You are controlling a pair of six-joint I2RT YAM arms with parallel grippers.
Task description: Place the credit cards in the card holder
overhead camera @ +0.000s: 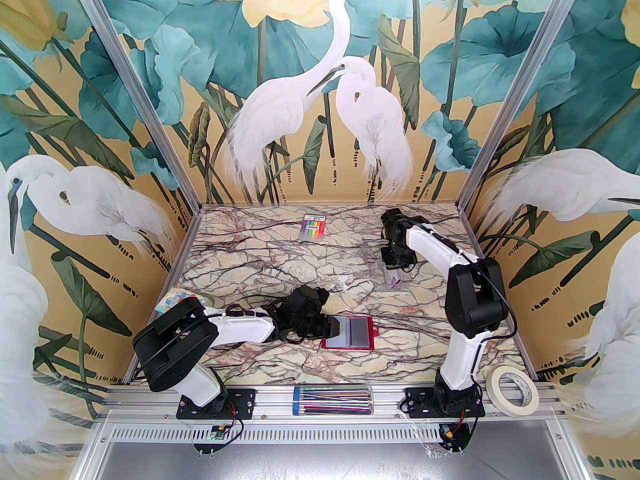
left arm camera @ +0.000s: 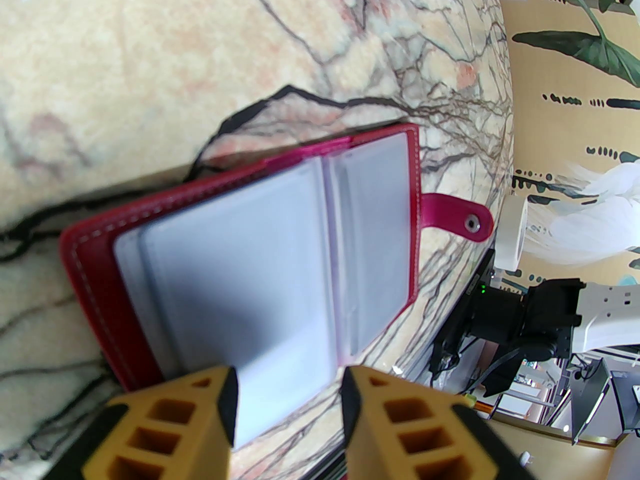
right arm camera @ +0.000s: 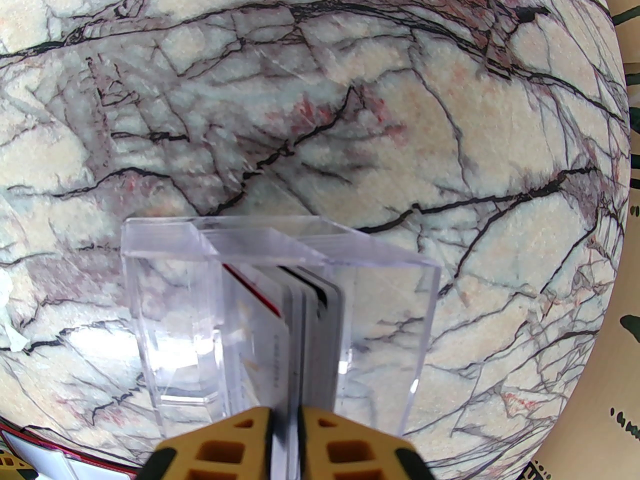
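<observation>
Pinching one upright card (right arm camera: pixel 292 348) in the clear box (right arm camera: pixel 385 328), your right end effector (right arm camera: pixel 285 415) has the holder (left arm camera: pixel 95 278) behind-left, toward its base; your left end effector (left arm camera: pixel 289 375), released, straddles a sleeve (left arm camera: pixel 240 278).

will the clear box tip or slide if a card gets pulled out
Probably light: the box is thin clear plastic with few cards. It may tip or slide on the smooth table as the right gripper, pinching one, pulls.

Card holder (overhead camera: pixel 346 333) dk red; credit cards (right arm camera: pixel 306 328) grey; table (overhead camera: pixel 280 268) veined.
</observation>
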